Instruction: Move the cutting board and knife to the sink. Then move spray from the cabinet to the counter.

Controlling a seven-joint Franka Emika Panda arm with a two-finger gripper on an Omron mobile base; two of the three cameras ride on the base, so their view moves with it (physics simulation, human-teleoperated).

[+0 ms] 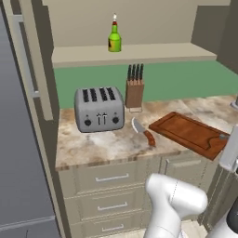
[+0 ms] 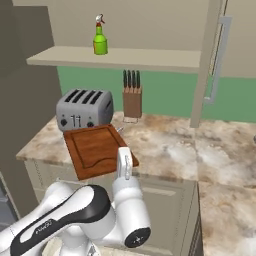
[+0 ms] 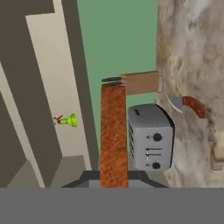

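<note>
**Desk:** What does the frame show?

**Photographer:** A Franka arm's gripper point(image 2: 124, 162) clenched on the near edge of the cutting board point(image 2: 97, 148), its jaws pinching the reddish-brown wood. Seen from the hand, the board point(image 3: 113, 135) runs edge-on between the fingertips. The board looks about level, already lifted well clear of the marbled counter point(image 1: 100, 146).

**Desk:** And the rest of the job?

**Photographer:** The knife point(image 1: 143, 132) lies on the counter between the toaster point(image 1: 99, 109) and the board, just beside the board's left edge, apart from it. The green spray point(image 1: 114, 38) stands upright on the cabinet shelf point(image 1: 139, 52), above the knife block point(image 1: 135, 90). Two errands remain untouched, by my reading, and the first has only begun.

**Desk:** How should the carry go?

**Photographer:** It's a thin edge grip on a wide, flat load, so the board will likely want to swing. I'd move it slowly, keep the free end clear of the counter while turning, and swing away from the toaster and knife. A quick turn risks the wood twisting out of the pinch.
</note>
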